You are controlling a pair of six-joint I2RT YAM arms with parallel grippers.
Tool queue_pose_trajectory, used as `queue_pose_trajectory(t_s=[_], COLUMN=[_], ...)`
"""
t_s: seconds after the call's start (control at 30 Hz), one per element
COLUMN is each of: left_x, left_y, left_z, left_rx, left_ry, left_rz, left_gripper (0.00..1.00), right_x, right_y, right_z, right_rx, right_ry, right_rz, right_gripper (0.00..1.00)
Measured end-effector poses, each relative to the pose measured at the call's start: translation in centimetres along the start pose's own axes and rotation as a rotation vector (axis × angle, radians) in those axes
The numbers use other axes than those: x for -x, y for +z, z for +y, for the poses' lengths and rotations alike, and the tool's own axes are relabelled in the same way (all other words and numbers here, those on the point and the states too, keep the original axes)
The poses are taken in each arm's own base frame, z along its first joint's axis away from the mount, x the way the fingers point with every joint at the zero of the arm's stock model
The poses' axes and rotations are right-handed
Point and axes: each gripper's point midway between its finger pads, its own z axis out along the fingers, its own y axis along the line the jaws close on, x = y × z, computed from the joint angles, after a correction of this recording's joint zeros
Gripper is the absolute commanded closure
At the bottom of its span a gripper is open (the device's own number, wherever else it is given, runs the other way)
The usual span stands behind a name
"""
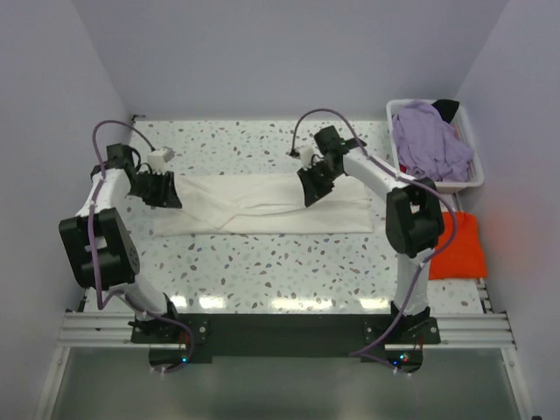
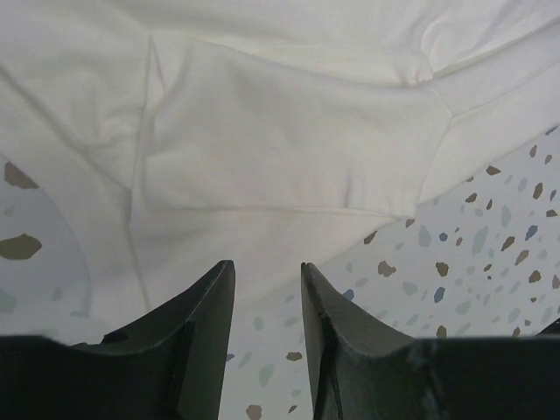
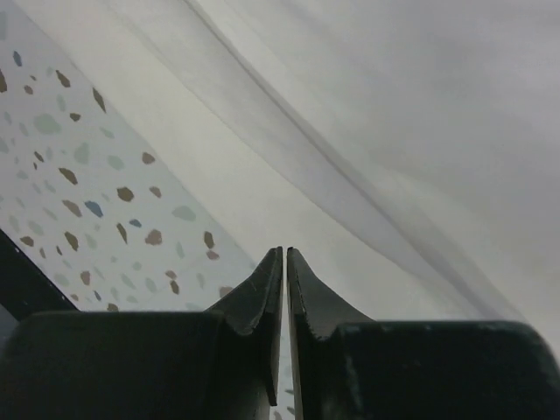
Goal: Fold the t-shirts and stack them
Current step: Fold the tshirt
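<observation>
The cream-white t-shirt (image 1: 262,206) lies folded into a long band across the middle of the speckled table (image 1: 262,271). The left gripper (image 2: 267,284) hovers at its left end, jaws a modest gap apart with nothing between them. The right gripper (image 3: 285,261) sits over the band's right half, jaws drawn almost together, no cloth seen in them. The lavender t-shirt (image 1: 424,144) is heaped in the white basket (image 1: 395,107) at far right, and the orange-red t-shirt (image 1: 459,249) lies folded just in front of it.

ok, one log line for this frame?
cream t-shirt: folded strip | left gripper: open, empty | right gripper: shut | lavender t-shirt: in basket | orange t-shirt: on table
</observation>
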Motion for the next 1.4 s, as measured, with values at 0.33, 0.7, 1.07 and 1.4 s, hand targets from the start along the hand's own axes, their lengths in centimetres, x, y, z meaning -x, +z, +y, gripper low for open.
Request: queue_pose_trajectory(t_s=[0.33,0.7,1.07,1.4], left_x=[-0.3,0.5,0.3,0.0], left_y=[3.9,4.3,2.6,3.7], left_z=[-5.1,-3.4,3.4,4.7], left_rx=[-0.105,-0.004,0.112,0.111], left_ry=[0.077,0.001,-0.236,-0.244], left_rz=[0.065,0.038,0.008,0.029], left_gripper=[0.56,0.53,0.51,0.53], right_x=[-1.5,1.2,5.7,8.3], right_y=[7.1,7.9,7.6,10.9], right_z=[2.0,0.2,5.0,16.4], right_rx=[0.088,0.004,0.082,0.264], right_ry=[0.009,0.089,0.181,0.27], right_rz=[0.107,0.006,-0.174,-0.219], right_gripper=[0.87,0.71,0.55,0.54])
